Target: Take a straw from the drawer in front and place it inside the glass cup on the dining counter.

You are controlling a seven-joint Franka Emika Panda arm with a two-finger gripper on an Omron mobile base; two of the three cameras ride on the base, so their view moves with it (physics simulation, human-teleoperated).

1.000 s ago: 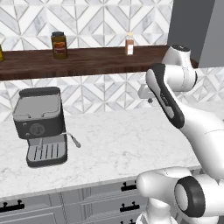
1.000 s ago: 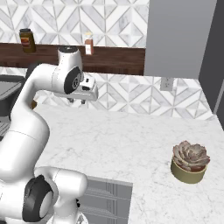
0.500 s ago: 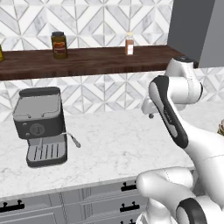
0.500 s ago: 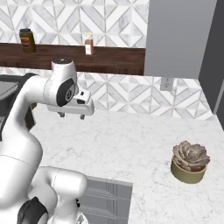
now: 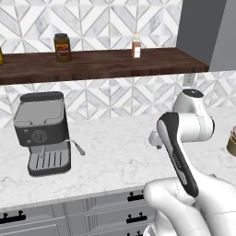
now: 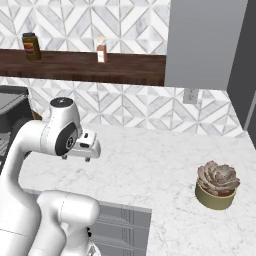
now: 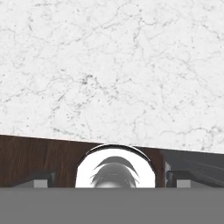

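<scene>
Marble table [image 7: 109, 65] spread under hand. Drawer [image 5: 106, 203] seen shut, so fetching judged still to do. Round shiny thing [image 7: 114, 149] seen from above, right between fingertips. Claw [image 7: 111, 178] released, tips wide apart, nothing gripped. Straw can't be made out; probably still in drawer. Pulling drawer open likely next.

A wide stretch of bare marble counter [image 6: 150, 165] lies open between the coffee machine [image 5: 41, 131] at far left and the potted succulent [image 6: 216, 184] at right. Above, the dark wooden shelf [image 5: 101, 62] with its jars limits headroom along the wall.
</scene>
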